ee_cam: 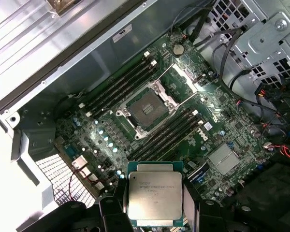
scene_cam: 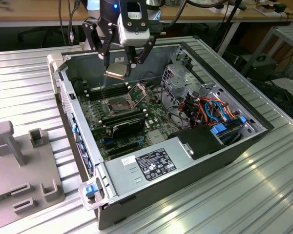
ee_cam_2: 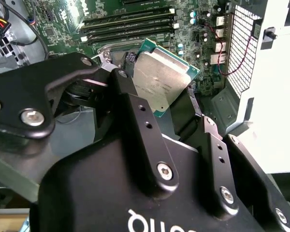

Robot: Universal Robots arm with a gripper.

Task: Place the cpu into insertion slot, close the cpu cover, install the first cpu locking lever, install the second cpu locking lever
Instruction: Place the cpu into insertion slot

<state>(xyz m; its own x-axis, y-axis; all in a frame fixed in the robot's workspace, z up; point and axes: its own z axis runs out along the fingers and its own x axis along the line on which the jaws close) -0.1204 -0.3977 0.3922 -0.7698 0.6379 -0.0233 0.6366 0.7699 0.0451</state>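
Counting one gripper [scene_cam: 119, 67], two black fingers [ee_cam: 112, 212] clamping on one cpu [ee_cam: 154, 195] by opposite edges, silvery top facing the first wrist view. Hanging in the air above the insertion slot [ee_cam: 147, 108], not touching it, well clear of the board. Counting one insertion slot, dark centre showing uncovered. Counting one cpu cover [ee_cam: 186, 79], standing swung open just beside the insertion slot, along one edge. Counting two banks of long black memory slots [ee_cam: 121, 89], flanking the insertion slot, one bank on each side. Counting one open computer case [scene_cam: 210, 161] as container: holding the green motherboard [ee_cam: 241, 121] carrying the insertion slot, one metal drive cage [scene_cam: 178, 78], one bundle of orange, blue and red cables [scene_cam: 210, 109] and one labelled power supply box [scene_cam: 151, 163], all farther from the insertion slot than the memory slots. Sitting outside the case, well apart from the insertion slot, one grey fixture plate [scene_cam: 19, 170].
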